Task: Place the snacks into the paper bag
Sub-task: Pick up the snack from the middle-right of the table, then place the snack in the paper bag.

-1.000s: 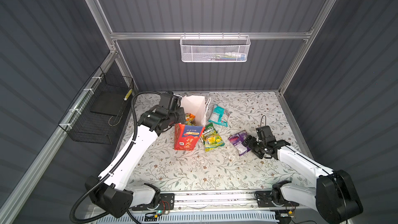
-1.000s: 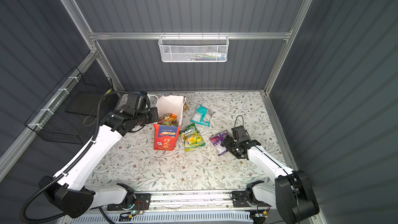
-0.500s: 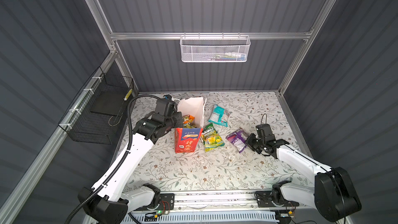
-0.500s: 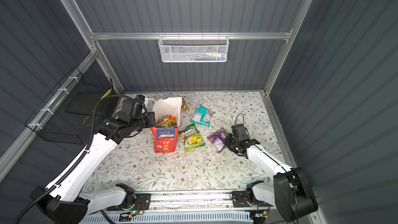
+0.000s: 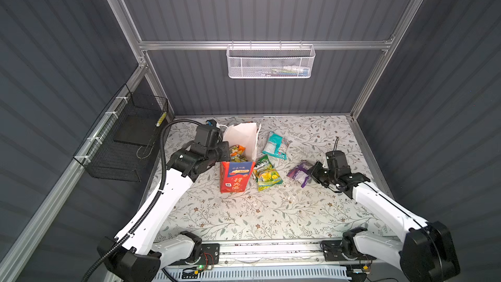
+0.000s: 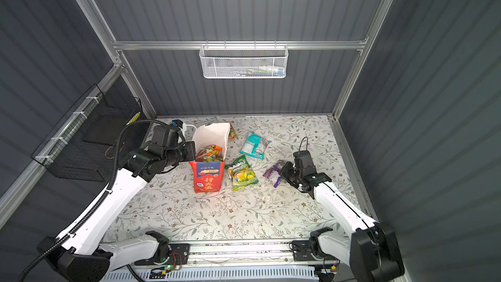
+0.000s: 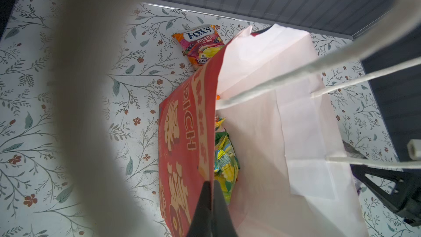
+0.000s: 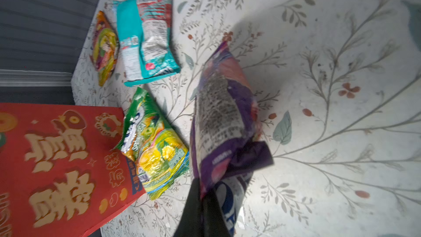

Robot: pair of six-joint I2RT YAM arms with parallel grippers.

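Accordingly, my left tool [image 7: 210, 183] was pinched shut on the rim of the paper bag [image 5: 235, 179], which stood on the worktop [image 5: 271, 212] with packets [image 5: 237, 151] inside. My right tool [image 8: 202, 193] was closed on one end of the purple packet [image 8: 223, 110]. The green-yellow packet [image 5: 267, 173] lay just beside the bag, the teal-white packet [image 5: 276, 145] further back

Grey ribbed walls [image 5: 257, 4], floral tabletop [image 5: 244, 212], white mesh basket [image 5: 257, 64]
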